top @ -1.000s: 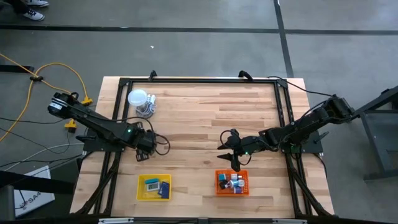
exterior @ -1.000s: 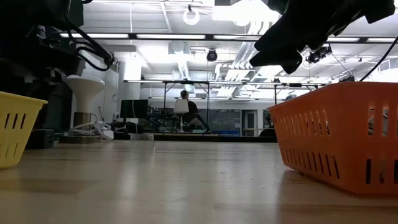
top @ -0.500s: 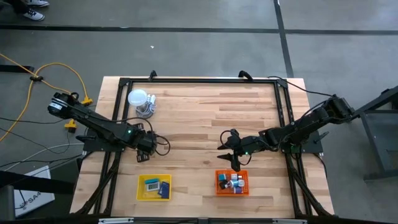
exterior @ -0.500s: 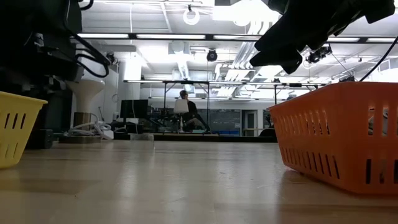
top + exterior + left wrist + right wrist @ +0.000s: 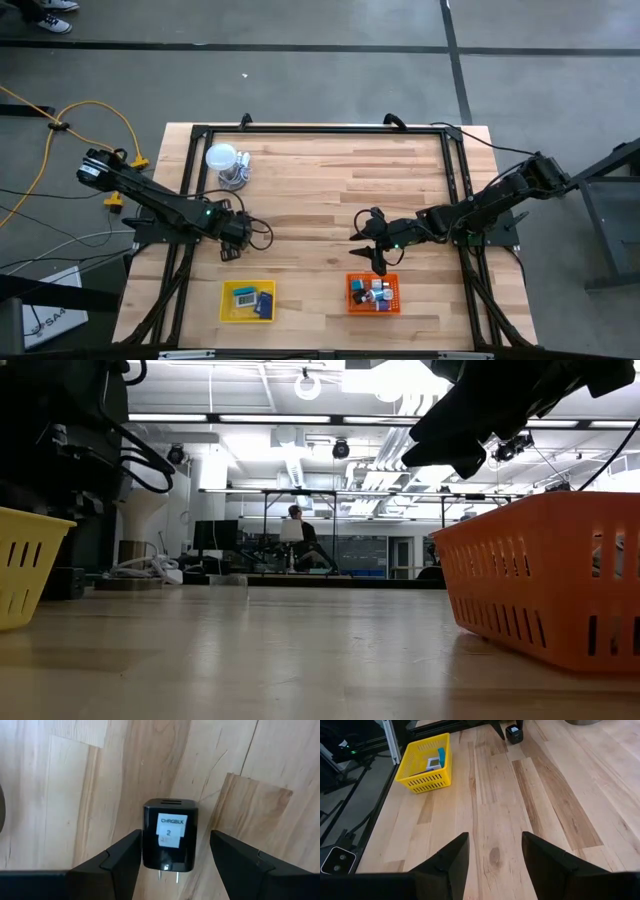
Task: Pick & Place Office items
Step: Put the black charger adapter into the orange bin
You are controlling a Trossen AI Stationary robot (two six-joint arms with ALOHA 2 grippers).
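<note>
On the table's left side I see my left gripper point(image 5: 172, 857) spread open around the black charger block point(image 5: 170, 841), not clenched.

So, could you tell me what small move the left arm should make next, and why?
Probably close the left tool on the black charger block. In the left wrist view the block sits between its open fingers, near one and apart from the other, so it seems not yet gripped. The yellow tray then looks like the nearest drop spot.
</note>
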